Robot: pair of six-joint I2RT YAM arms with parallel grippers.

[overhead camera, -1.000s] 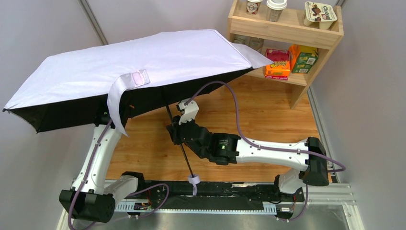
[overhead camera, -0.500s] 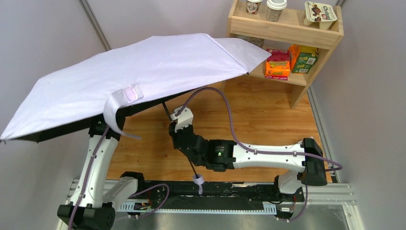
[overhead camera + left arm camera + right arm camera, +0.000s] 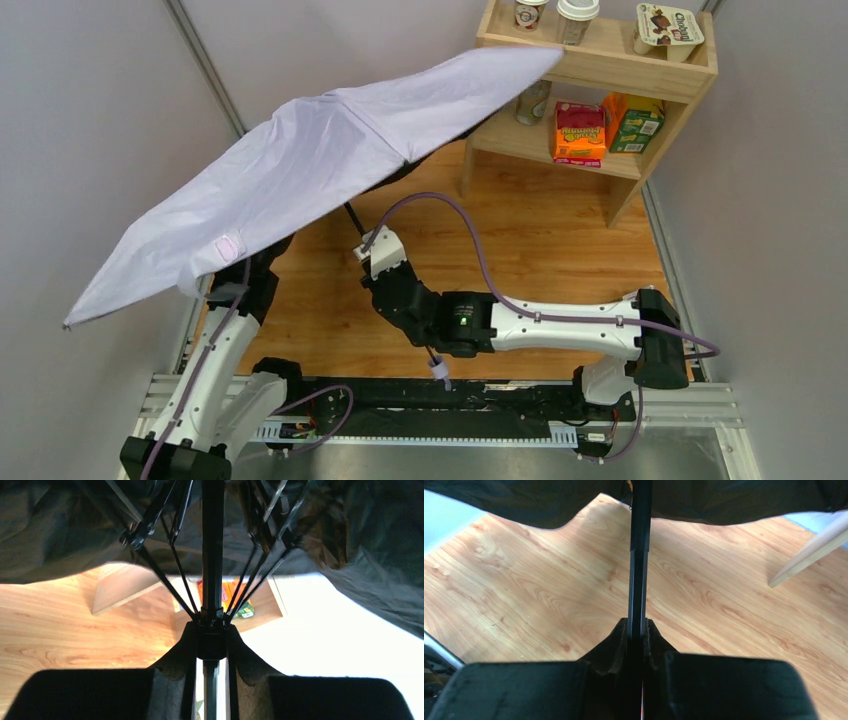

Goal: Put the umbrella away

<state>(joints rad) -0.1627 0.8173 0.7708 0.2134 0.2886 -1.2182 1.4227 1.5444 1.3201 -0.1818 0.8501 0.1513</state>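
Note:
The umbrella (image 3: 310, 170) is open, its pale lavender canopy tilted from low left up to the shelf top at the right. Its strap tab (image 3: 228, 247) lies near the low edge. The black shaft (image 3: 352, 222) runs down to the handle (image 3: 437, 368) near the table's front rail. My right gripper (image 3: 372, 272) is shut on the shaft (image 3: 639, 580), as the right wrist view (image 3: 637, 627) shows. The canopy hides my left gripper in the top view. In the left wrist view it (image 3: 211, 637) is shut on the black runner (image 3: 211, 645), where the ribs (image 3: 165, 580) meet.
A wooden shelf (image 3: 600, 60) stands at the back right, the canopy's high edge touching its top board. It holds cups (image 3: 575, 18), an orange box (image 3: 577, 132) and a green box (image 3: 632, 122). Grey walls close both sides. The floor is wood (image 3: 560, 240).
The canopy has tipped: its right edge rose to the shelf top and its left edge sank. The shaft and handle swung right. The left arm sank a little under the canopy.

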